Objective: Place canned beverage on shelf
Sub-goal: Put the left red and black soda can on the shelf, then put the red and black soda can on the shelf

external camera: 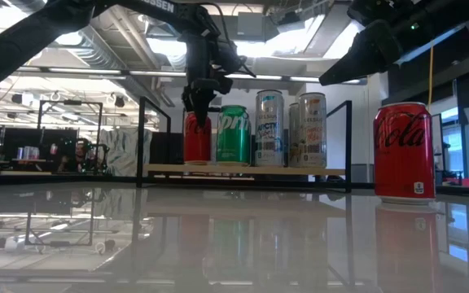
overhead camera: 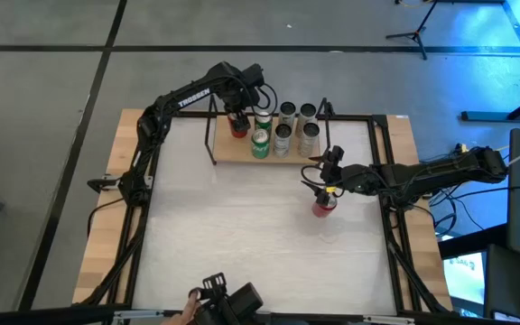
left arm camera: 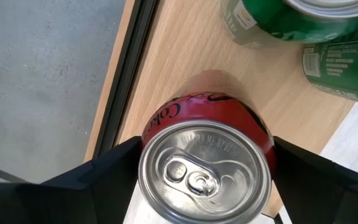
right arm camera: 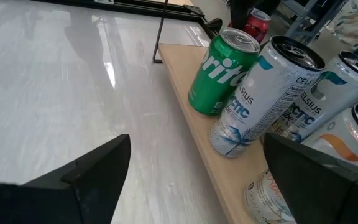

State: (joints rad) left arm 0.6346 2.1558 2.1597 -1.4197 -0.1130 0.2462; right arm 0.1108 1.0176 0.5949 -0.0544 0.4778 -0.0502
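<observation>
Setting the red can [left arm camera: 207,165] flat on the shelf [left arm camera: 185,56], I keep the left gripper [overhead camera: 238,117] clamped around it until seated, green can [left arm camera: 291,22] just beside.

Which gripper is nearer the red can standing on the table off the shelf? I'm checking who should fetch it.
Right. The right gripper is just above the red can; the left gripper is across at the shelf, around another red can.

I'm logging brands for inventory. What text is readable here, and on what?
"TROSSEN": left arm.
"Sprite", partly seen: green can.
"CELSIUS": white can.
"Coca-Cola" script: red can on the table.
Small print on the cans: unreadable.
</observation>
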